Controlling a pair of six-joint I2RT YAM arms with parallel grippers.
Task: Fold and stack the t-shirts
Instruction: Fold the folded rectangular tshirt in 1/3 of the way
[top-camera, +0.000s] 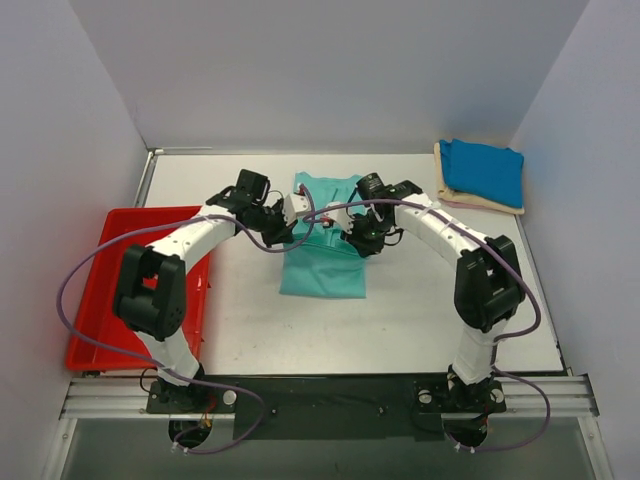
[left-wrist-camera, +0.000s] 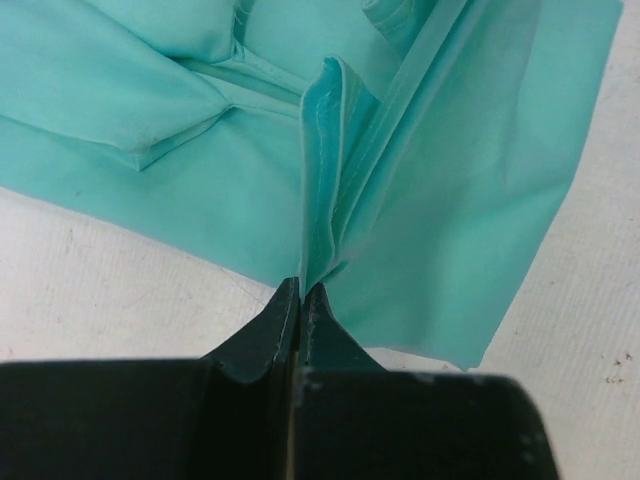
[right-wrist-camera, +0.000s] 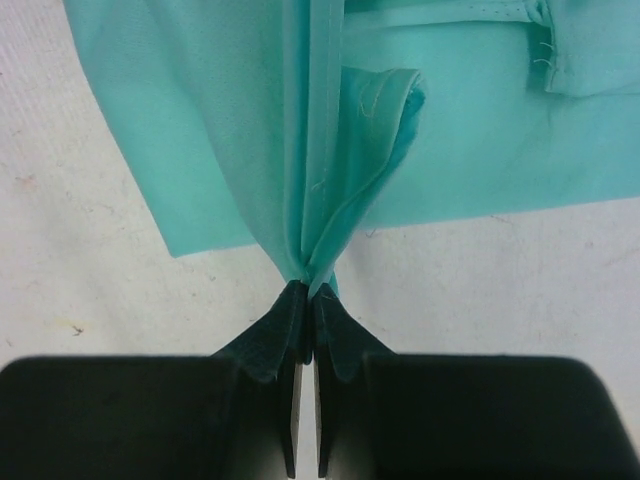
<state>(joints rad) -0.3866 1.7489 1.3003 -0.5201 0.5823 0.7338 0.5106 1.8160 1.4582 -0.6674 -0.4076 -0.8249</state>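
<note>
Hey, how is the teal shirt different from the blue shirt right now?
The teal shirt lies mid-table, while the blue shirt sits at the far right corner. The teal shirt is pinched by both the left gripper and the right gripper; nothing holds the blue shirt. The teal shirt is partly lifted off the table, but the blue shirt lies folded on a cream shirt. Both are plain, single-colour cloth.

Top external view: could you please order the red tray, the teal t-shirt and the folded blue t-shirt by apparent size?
Largest to smallest:
1. red tray, clearly largest
2. teal t-shirt, half-folded
3. blue t-shirt, folded at the far corner
</note>
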